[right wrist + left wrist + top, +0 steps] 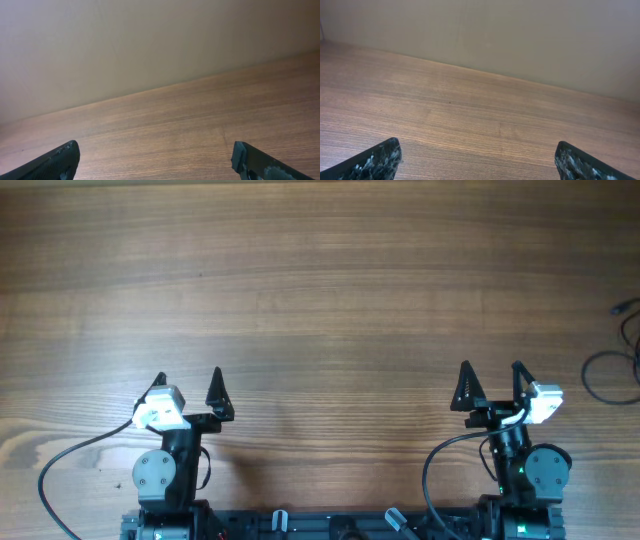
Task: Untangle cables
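Cables (pixel 622 306) at right table (pixel 320 280) edge, well right of right pincer (pixel 491 367); left pincer (pixel 188 374) farther. Both spread apart, empty.

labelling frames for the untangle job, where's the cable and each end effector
cable (pixel 619 308), overhead view, its loose end near the right edge
left end effector (pixel 188 376), overhead view, midway between fingertips
right end effector (pixel 491 367), overhead view, midway between fingertips

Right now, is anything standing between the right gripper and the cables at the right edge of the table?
Nothing visible does. The right gripper is open and empty, and only bare wooden table lies between it and the black cables, which run partly out of the overhead view.
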